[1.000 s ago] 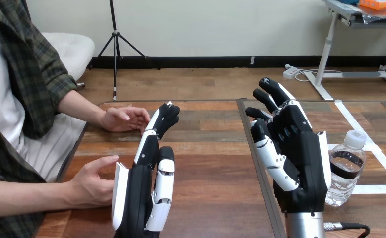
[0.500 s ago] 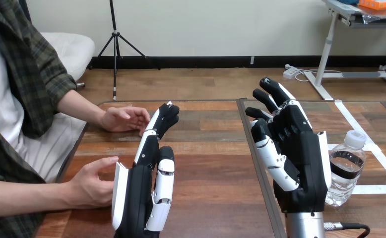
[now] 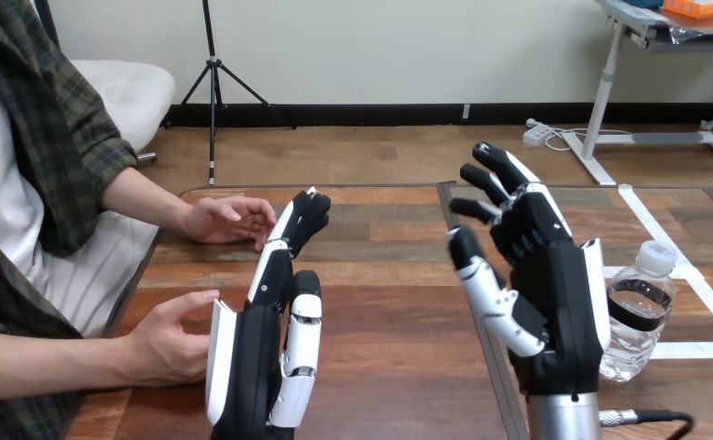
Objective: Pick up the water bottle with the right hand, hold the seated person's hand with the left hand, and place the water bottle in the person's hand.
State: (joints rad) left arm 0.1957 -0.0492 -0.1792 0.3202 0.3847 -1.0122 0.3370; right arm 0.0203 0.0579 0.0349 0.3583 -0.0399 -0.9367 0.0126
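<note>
The robot's right hand [image 3: 545, 284] holds its thumb and fingers spread, empty, just beside the upright water bottle [image 3: 639, 312] on the counter [image 3: 389, 367], probably readying a grasp. The left hand [image 3: 266, 339], fingers straight and empty, stays just beside the person's nearer hand [image 3: 165, 344].

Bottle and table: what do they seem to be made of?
The bottle looks like thin clear plastic with a glossy finish, since the water and the wood behind it show through its wall. The table looks like brown wood planks with visible grain and a slight sheen. It could be solid wood or a wood-look surface, and I cannot tell which.
</note>
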